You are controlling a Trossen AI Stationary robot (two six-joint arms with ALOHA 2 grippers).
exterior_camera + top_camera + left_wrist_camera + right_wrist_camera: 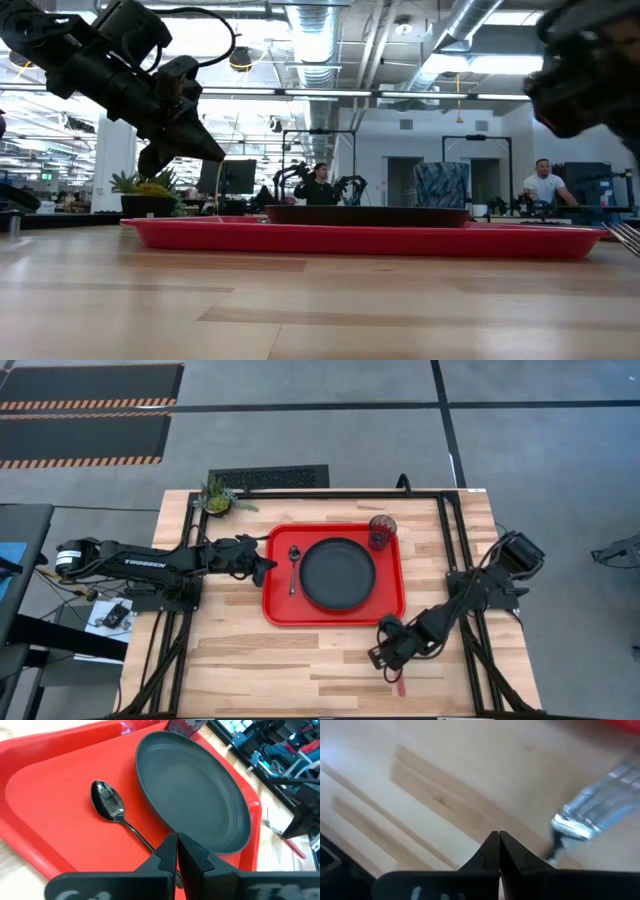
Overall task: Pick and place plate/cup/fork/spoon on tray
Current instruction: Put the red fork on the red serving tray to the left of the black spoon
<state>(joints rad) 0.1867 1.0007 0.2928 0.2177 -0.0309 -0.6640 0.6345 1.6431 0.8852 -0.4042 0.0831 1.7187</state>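
The red tray [275, 610] lies mid-table. On it are the black plate [338, 573], the silver spoon [293, 565] left of the plate, and the cup [382, 530] in the tray's far right corner. My left gripper [268, 567] is shut and empty. It hovers over the tray's left rim, above the spoon's handle [137, 836]. My right gripper [384, 656] is shut, low over the table near the tray's near right corner. The fork is right by it, with its tines [595, 810] and red handle [401, 684] showing. My right gripper's shut fingers [512, 857] are right at the fork's neck [555, 851]. The gripper hides the spot, so I cannot tell whether it touches the fork.
A small potted plant [218, 495] stands at the table's far left corner. Bare wood lies in front of the tray [300, 660]. In the low view people show in the room behind the table [545, 185].
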